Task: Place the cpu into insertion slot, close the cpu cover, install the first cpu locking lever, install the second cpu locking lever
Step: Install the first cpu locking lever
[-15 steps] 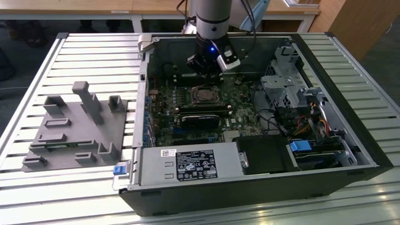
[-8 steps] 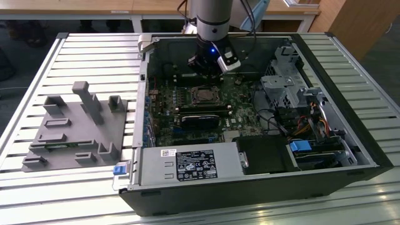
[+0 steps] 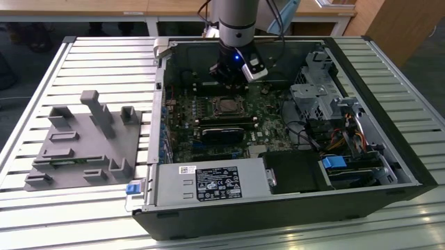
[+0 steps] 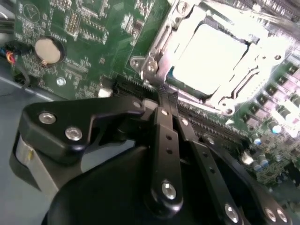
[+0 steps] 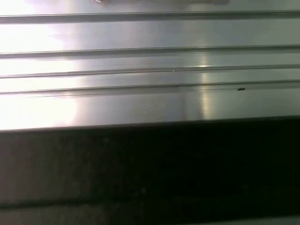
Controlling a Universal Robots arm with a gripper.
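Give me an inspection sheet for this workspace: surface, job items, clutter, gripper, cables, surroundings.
Surface: ribbed metal table carrying an open computer case.
Job's things: cpu seated in the insertion slot; cpu cover lies down around it.
Clutter: grey fixture block at the exterior view's left, beside the case.
Grippers: gripper fingers together, holding nothing, just beside the socket.
Cables: coloured wire bundle by the drive bays; black cables above the arm.
Surroundings: wooden furniture behind the table.

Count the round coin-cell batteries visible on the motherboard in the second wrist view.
1. The coin-cell battery sits on the green motherboard, apart from the cpu cover. The gripper may hide others.
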